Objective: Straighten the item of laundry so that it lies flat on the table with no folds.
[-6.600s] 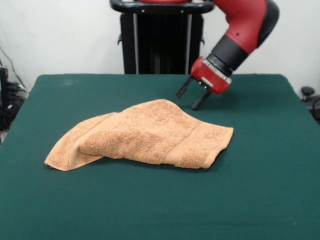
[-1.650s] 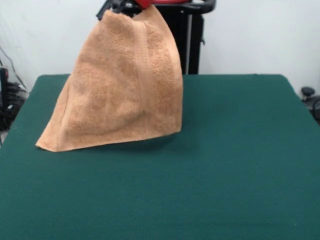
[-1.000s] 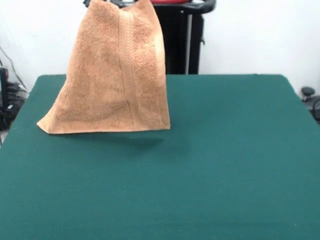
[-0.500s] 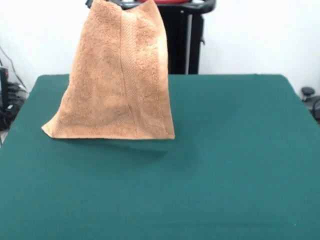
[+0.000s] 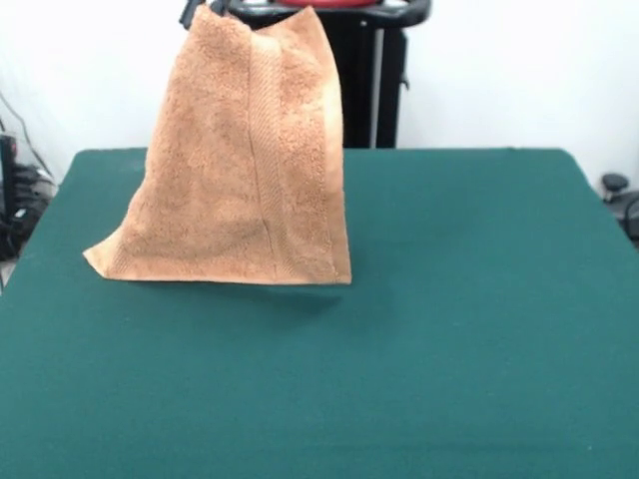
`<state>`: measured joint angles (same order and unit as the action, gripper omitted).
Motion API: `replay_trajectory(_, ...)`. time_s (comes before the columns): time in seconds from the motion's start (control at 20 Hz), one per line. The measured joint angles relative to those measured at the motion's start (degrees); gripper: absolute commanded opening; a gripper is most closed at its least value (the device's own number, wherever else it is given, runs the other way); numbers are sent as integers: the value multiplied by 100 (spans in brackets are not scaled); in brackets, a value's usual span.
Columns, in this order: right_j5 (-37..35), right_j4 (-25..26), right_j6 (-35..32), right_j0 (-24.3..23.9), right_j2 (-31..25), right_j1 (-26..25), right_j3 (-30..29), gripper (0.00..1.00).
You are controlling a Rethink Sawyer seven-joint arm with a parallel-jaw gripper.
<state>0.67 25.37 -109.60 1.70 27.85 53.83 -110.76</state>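
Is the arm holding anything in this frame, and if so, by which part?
The towel hangs above the table, held up by its top edge. The gripper itself is hidden at the picture's top.

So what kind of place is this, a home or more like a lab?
Most likely a robotics lab or test bench, not a home. The towel hangs above a table covered in plain green cloth, a black equipment stand rises behind it, and the wall is bare white.

Plain white wall [image 5: 519, 70] behind, dark cables [image 5: 18, 190] at left edge
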Motion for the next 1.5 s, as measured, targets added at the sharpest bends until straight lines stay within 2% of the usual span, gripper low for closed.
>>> replay_trajectory(0.4, -248, 1, 0, -107, -306, -54, 253, 0)
replay_trajectory(0.65, -672, -1, 0, -127, -502, -33, 511, 0)
replay_trajectory(1.2, -1831, -145, 0, -130, -862, -32, 1460, 0)
replay_trajectory(1.5, -2152, -191, 0, -107, -954, -66, 1900, 0)
